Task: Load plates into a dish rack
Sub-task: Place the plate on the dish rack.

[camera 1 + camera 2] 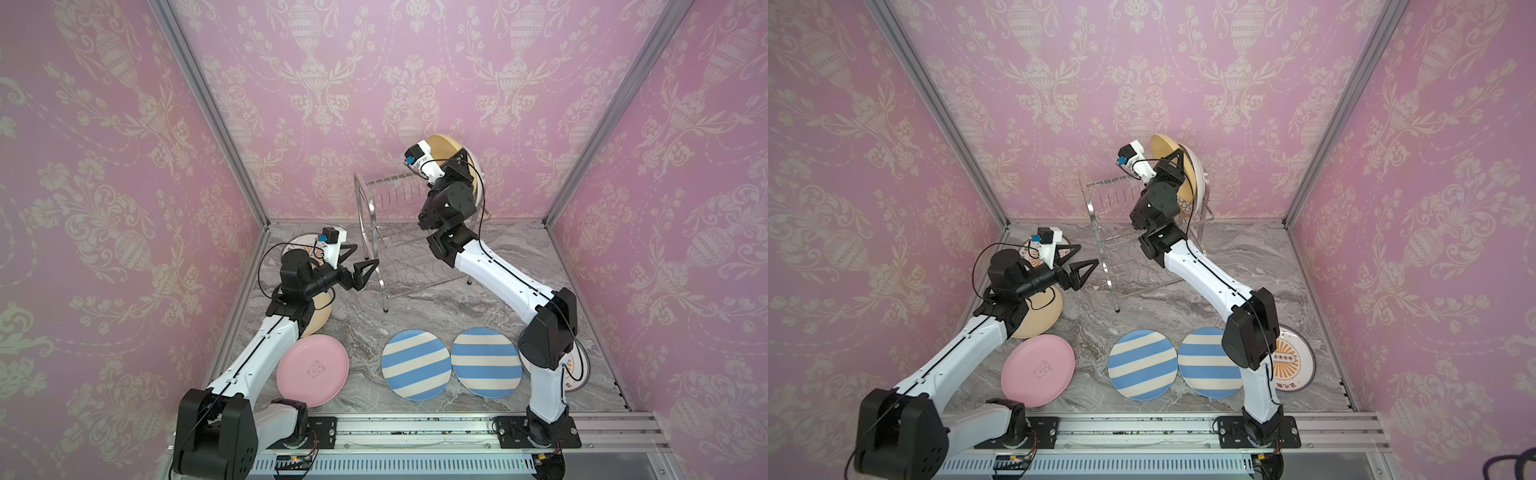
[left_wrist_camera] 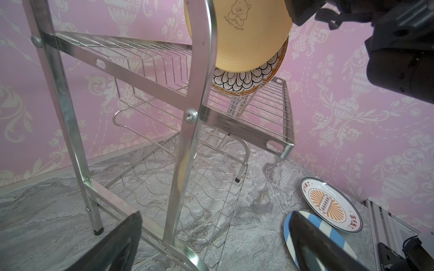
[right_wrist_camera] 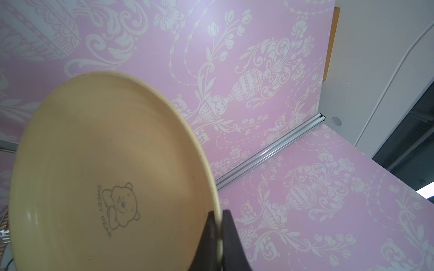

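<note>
Pink walls (image 1: pixel 374 62) backed the dish rack (image 2: pixel 191 115), where the right gripper (image 3: pixel 218 212) pinched the yellow plate (image 3: pixel 105 164) and the left gripper (image 1: pixel 365 254) gaped empty.

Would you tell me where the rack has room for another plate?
The rack's upper slots are free between the frame by the left gripper and the yellow plate, which the right gripper holds beside the floral plate; that end is crowded. The lower tier is bare.

Centre frame, the right pincer (image 1: pixel 1179 156) clamps the yellow plate (image 1: pixel 1163 147) upright at the dish rack (image 1: pixel 1115 241) top tier. Left pincer (image 1: pixel 1089 254) hangs open beside the rack's frame. Pink plate (image 1: pixel 1038 370) and two striped plates (image 1: pixel 1142 363) lie flat on the table (image 1: pixel 1246 266) below.
</note>
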You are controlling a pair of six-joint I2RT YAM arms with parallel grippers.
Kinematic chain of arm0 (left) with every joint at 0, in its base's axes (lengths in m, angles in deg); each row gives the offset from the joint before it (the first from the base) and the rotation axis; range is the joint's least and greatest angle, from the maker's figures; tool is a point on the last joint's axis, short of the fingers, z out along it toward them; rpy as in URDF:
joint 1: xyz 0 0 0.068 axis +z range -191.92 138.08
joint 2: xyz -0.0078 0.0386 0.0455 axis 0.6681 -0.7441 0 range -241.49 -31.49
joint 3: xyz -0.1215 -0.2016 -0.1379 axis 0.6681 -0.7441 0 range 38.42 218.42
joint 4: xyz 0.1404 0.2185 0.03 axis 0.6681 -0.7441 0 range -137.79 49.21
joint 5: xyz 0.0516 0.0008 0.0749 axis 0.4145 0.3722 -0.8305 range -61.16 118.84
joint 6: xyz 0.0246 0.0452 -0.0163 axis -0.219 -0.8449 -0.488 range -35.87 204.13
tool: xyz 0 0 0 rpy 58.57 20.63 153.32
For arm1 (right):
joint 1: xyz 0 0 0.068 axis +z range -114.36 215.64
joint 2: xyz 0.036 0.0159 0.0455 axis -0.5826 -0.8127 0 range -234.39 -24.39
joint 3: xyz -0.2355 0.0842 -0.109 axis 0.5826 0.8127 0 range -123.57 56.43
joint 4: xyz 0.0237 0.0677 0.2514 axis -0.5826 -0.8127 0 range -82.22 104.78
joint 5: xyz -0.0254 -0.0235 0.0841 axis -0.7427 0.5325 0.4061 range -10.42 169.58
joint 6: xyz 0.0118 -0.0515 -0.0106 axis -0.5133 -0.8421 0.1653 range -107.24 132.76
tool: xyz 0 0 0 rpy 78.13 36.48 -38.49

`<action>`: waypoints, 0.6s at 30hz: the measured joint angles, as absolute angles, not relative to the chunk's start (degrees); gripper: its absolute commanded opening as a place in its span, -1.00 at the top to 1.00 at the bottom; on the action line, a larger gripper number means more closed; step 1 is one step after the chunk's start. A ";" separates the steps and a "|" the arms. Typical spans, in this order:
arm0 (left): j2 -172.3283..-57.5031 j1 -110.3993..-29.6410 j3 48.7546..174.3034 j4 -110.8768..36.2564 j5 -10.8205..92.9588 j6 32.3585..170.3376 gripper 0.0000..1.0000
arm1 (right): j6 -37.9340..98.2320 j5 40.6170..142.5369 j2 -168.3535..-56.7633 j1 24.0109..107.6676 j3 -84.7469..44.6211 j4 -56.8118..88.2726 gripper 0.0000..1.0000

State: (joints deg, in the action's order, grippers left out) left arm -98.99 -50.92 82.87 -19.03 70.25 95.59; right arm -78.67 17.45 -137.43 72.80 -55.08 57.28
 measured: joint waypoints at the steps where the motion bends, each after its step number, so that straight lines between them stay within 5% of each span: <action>1: -98.75 -50.89 82.72 -18.97 70.25 95.61 -0.99 | -78.63 17.17 -137.43 72.80 -54.81 57.08 1.00; 18: -97.31 -48.73 81.34 -18.55 70.29 95.81 -0.98 | -64.27 14.56 -134.10 72.54 -53.72 39.75 1.00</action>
